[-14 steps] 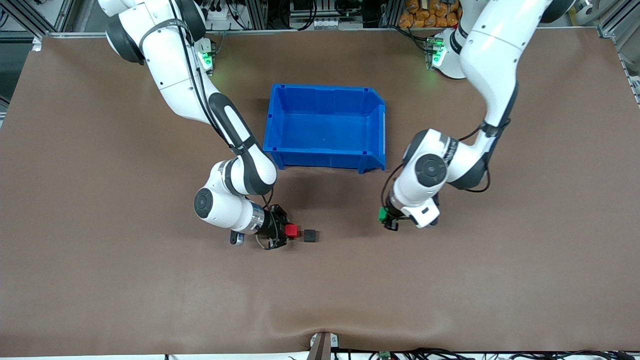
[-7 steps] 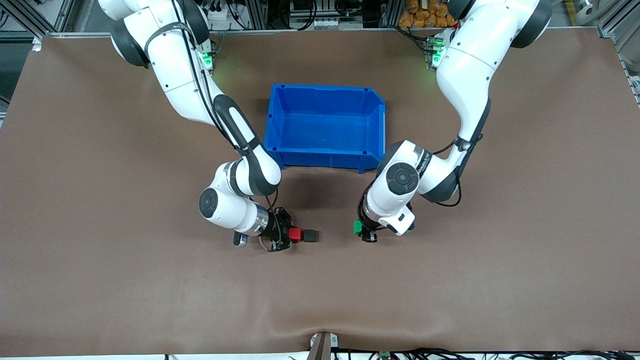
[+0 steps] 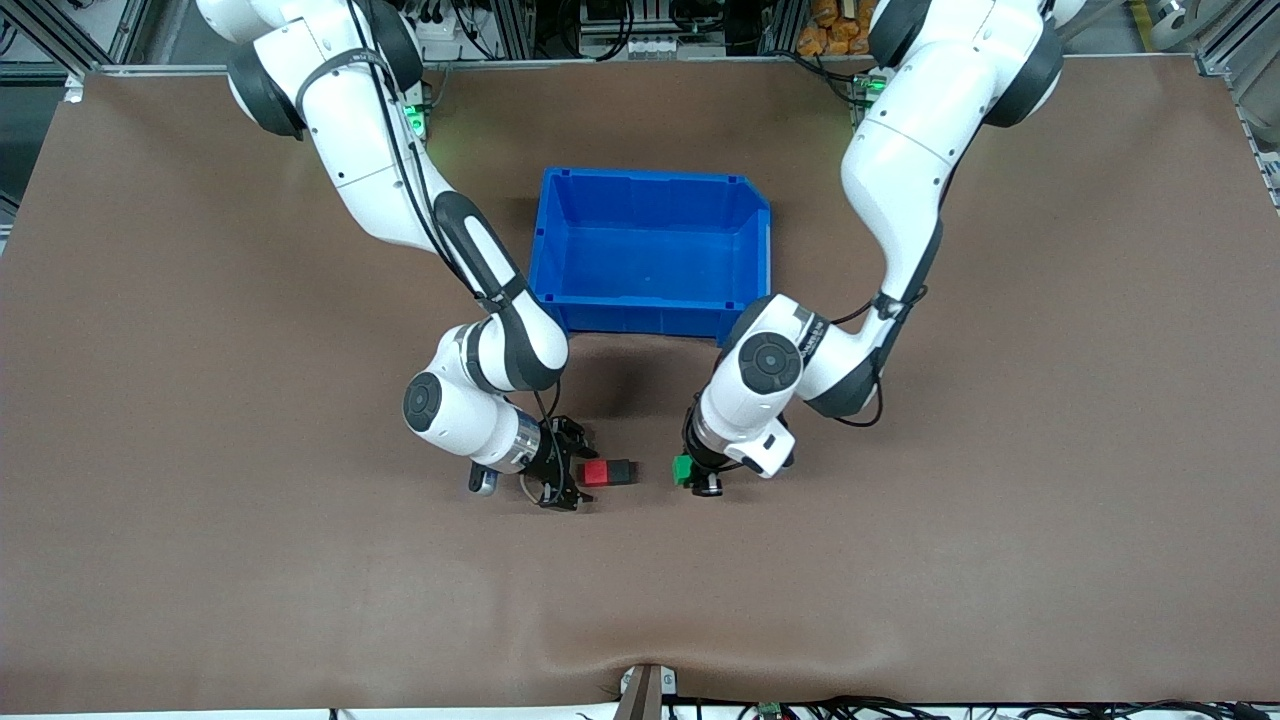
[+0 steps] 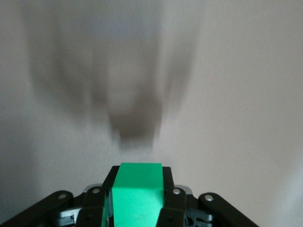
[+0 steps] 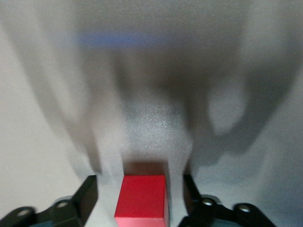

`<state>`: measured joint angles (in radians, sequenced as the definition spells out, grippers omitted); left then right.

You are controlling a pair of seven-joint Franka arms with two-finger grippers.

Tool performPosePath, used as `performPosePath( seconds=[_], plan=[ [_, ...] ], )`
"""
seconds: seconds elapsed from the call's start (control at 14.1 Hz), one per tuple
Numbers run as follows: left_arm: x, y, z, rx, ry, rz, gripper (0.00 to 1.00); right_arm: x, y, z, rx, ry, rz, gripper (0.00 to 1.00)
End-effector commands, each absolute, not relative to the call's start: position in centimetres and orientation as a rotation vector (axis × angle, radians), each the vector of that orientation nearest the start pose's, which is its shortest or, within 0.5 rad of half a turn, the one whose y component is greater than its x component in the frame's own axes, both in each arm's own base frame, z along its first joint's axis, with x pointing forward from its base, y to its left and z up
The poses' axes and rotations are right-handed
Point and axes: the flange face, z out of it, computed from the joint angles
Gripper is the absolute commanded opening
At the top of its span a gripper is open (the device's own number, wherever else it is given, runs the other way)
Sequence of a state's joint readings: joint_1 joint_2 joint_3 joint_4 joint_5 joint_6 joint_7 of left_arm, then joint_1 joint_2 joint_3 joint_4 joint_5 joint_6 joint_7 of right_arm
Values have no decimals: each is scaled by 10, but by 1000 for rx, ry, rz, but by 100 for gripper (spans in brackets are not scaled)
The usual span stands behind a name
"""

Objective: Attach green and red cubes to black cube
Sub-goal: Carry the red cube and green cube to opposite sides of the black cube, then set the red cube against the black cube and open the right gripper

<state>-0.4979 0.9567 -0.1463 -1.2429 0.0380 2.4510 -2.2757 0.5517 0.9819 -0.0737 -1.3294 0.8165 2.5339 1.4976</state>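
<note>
Now the small matte black cube [image 3: 624, 472] lies on the brown tabletop [image 3: 200, 500], nearer the front camera than the blue plastic bin [image 3: 655, 255], and the small red cube [image 3: 598, 473] touches its face at 9 o'clock, where a second ago a gap showed between the two. The right gripper [image 3: 570, 474] sits low at 9 o'clock of the red cube and has just spread its fingers [image 5: 85, 196], which stand clear on either side of the cube in the right wrist view, so the red half of the job looks done. The left gripper [image 3: 697, 478] has swung in from the left arm's end of the tabletop to 3 o'clock of the black cube, clamped on the small green cube [image 4: 138, 194]. A gap remains; pressing green against the free face seems next.
</note>
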Motion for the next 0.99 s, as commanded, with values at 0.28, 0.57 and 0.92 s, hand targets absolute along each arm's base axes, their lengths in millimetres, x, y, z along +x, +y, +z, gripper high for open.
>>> performPosePath(
  seconds=[0.28, 0.57, 0.92],
  plan=[
    [625, -475, 183, 1905, 2075, -74, 0, 692, 317, 184, -2002, 1850, 266, 100],
    [627, -480, 177, 1871, 2025, -66, 0, 711, 257, 220, -2175, 1789, 309, 100],
    [630, -484, 171, 1868, 2007, -48, 0, 719, 158, 265, -2569, 1481, 426, 100]
  ],
)
